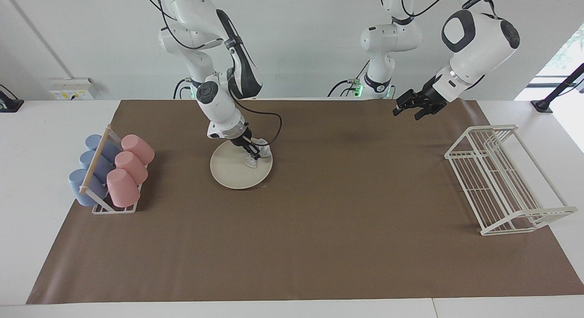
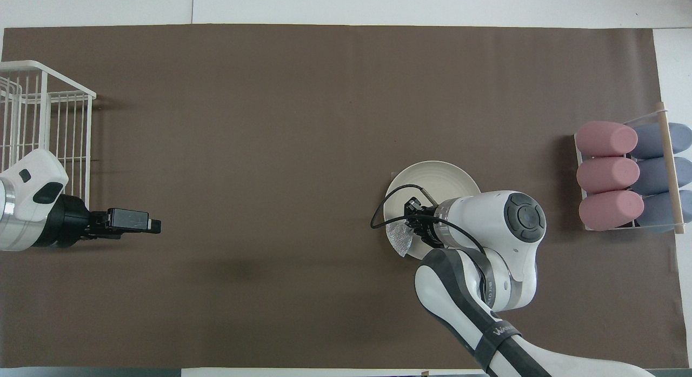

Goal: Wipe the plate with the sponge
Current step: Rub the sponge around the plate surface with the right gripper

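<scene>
Facing view shows my right gripper (image 1: 253, 152) clamping the sponge (image 1: 255, 156) onto the plate (image 1: 232, 172), my left gripper (image 1: 410, 109) waiting open above the mat (image 1: 319, 226).

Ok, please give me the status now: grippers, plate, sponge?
Right gripper shut on sponge, pressing it on plate. Left gripper waits over the mat, open. Nothing in the way.

Brown mat (image 1: 319, 226) covering table; white wire rack (image 1: 502, 181) at left arm's end; small rack (image 1: 107, 190) at right arm's end holding three pink cups (image 1: 130, 165) and three blue cups (image 1: 89, 165), lying sideways
</scene>
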